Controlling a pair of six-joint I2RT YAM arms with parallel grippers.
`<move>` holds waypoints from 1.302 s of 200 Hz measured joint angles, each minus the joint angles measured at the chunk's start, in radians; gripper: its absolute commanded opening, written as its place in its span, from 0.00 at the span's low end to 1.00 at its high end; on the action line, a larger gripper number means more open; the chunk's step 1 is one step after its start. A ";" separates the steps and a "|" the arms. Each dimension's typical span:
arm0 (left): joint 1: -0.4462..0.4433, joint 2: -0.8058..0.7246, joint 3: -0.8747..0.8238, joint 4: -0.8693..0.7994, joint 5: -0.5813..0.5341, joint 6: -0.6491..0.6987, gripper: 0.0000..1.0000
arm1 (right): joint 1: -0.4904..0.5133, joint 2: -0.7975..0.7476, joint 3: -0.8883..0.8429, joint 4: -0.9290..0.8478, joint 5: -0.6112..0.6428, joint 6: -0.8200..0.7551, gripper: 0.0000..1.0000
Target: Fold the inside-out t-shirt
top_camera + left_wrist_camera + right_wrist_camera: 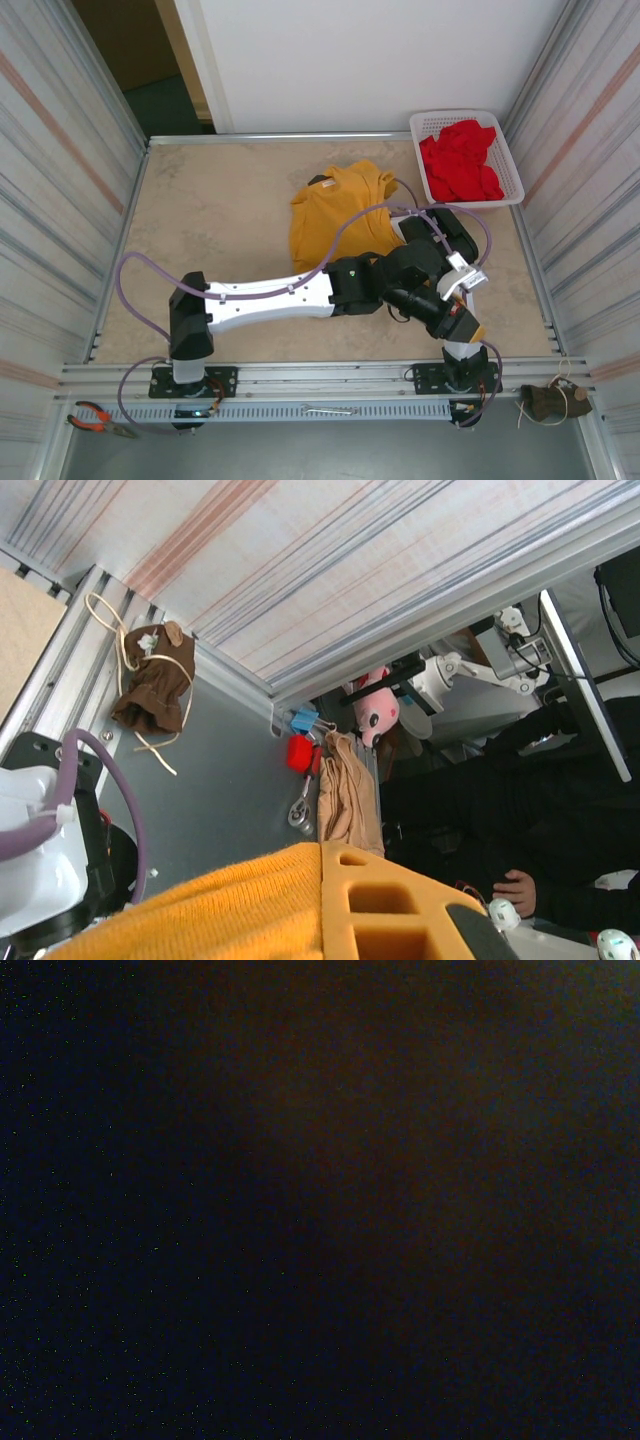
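The mustard inside-out t-shirt (335,205) lies bunched on the right half of the table. My left arm reaches across from the left, and its gripper (412,264) is held high at the table's front right. In the left wrist view, a fold of the t-shirt (230,905) is pressed against the yellow finger (390,905). The left gripper (324,858) is shut on that cloth, which hides its other finger. The black end of my right arm (447,228), with the right gripper, rests at the shirt's back left. Its jaws cannot be made out. The right wrist view is completely dark.
A white basket (515,190) of red garments (460,160) stands at the back right. The two arms cross closely near the table's front right. Pliers (95,418) and a brown cloth bundle (548,402) lie on the front rail. Ribbed walls close both sides.
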 measured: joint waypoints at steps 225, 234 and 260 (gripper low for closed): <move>0.009 -0.041 -0.047 0.079 0.010 0.023 0.00 | -0.011 -0.028 -0.074 -0.011 -0.109 -0.064 0.00; 0.026 -0.058 -0.070 0.085 0.012 0.024 0.00 | -0.013 -0.045 -0.090 -0.012 -0.128 -0.077 0.00; 0.109 -0.162 -0.144 0.120 0.053 0.032 0.00 | -0.014 -0.090 -0.142 -0.013 -0.169 -0.101 0.00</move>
